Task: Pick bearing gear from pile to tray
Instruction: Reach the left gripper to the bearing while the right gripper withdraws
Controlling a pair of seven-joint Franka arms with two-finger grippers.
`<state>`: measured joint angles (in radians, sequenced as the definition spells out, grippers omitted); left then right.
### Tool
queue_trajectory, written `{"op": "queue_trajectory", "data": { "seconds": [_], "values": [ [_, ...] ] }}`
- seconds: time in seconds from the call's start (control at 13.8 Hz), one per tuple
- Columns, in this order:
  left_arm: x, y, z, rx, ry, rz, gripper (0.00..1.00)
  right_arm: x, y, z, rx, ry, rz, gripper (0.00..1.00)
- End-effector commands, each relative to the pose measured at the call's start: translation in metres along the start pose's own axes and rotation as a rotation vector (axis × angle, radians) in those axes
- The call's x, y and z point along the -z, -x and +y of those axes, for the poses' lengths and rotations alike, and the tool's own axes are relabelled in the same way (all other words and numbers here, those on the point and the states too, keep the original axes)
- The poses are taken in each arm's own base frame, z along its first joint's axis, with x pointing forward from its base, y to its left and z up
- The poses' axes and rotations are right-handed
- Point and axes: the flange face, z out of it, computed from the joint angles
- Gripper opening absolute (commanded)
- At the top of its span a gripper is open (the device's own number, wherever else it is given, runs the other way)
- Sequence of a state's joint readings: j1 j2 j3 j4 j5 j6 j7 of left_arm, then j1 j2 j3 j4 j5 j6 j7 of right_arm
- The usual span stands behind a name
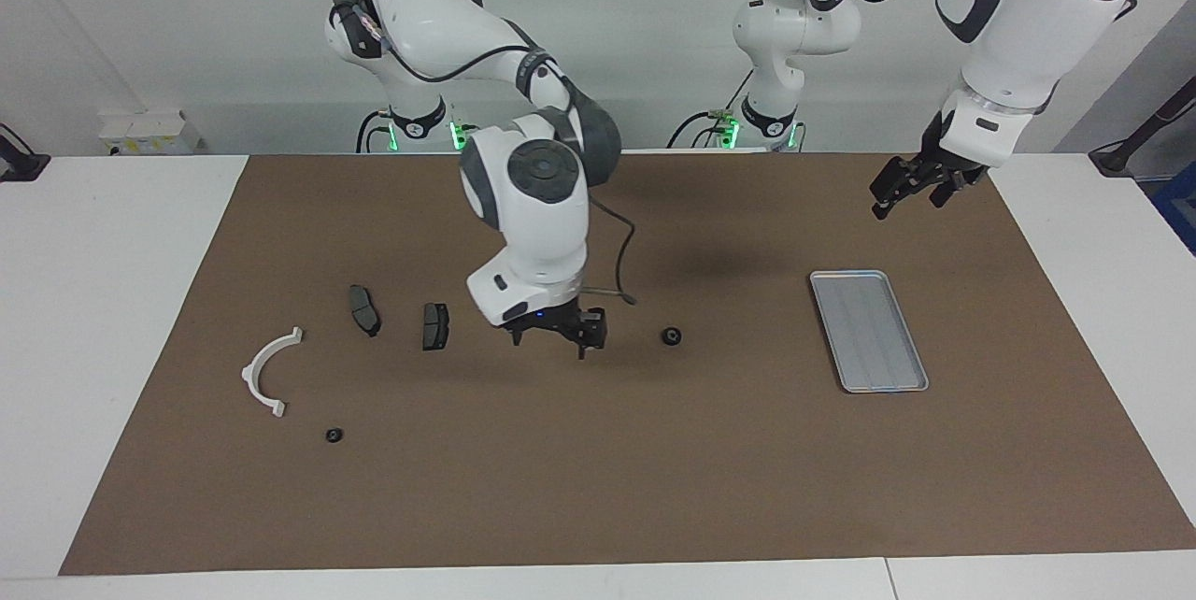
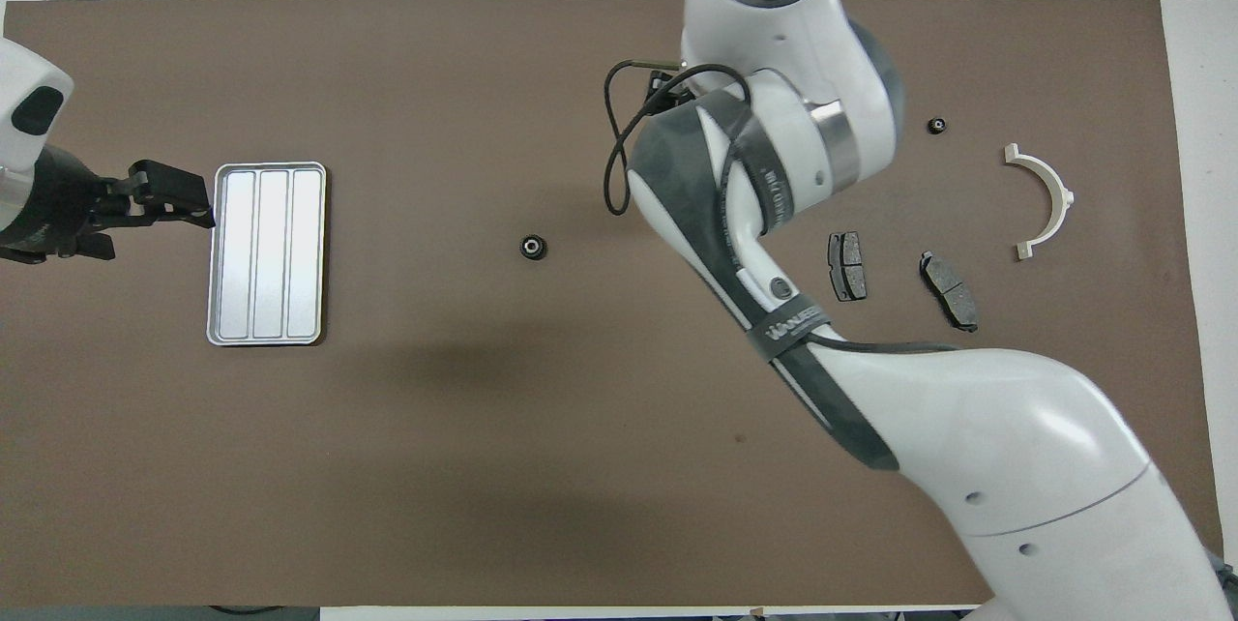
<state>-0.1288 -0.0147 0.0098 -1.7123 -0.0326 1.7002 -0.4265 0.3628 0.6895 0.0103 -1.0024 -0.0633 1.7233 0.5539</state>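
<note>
Overhead view: right arm hides its own pincer

Only a dark edge of the right pincer (image 2: 665, 87) shows past the wrist, so its fingers go unseen there. The left arm (image 2: 29, 186) is cut off by the picture's edge. The two small black round parts (image 1: 670, 336) (image 1: 333, 435) are tiny, but each shows a hole in the middle

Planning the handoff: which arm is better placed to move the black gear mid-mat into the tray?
Probably left: left gripper, jaws open, hangs by the tray, and the gear lies toward that end; right gripper hangs by the brake pads.
</note>
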Motion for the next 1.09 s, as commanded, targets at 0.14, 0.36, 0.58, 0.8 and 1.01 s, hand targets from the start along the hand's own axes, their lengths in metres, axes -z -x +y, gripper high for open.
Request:
{"op": "queue_trajectory", "data": {
  "seconds": [0.14,0.36,0.58,0.8,1.01],
  "values": [
    [-0.051,0.010,0.085,0.182,0.040,-0.019,1.00,-0.021,-0.050,0.110,0.130,0.009,-0.036,1.00],
    [-0.092,0.007,0.135,0.225,0.032,-0.025,1.00,-0.052,-0.070,0.178,0.205,0.017,-0.079,1.00],
    [-0.168,0.012,0.212,0.259,-0.028,-0.049,1.00,-0.083,-0.085,0.227,0.207,0.010,-0.093,1.00],
    [-0.215,0.017,0.235,0.238,-0.011,-0.014,1.00,-0.117,-0.093,0.253,0.204,0.001,-0.098,1.00],
    [-0.255,0.034,0.235,0.224,-0.003,-0.004,1.00,-0.146,-0.098,0.261,0.203,0.008,-0.064,0.99]
  ]
}}
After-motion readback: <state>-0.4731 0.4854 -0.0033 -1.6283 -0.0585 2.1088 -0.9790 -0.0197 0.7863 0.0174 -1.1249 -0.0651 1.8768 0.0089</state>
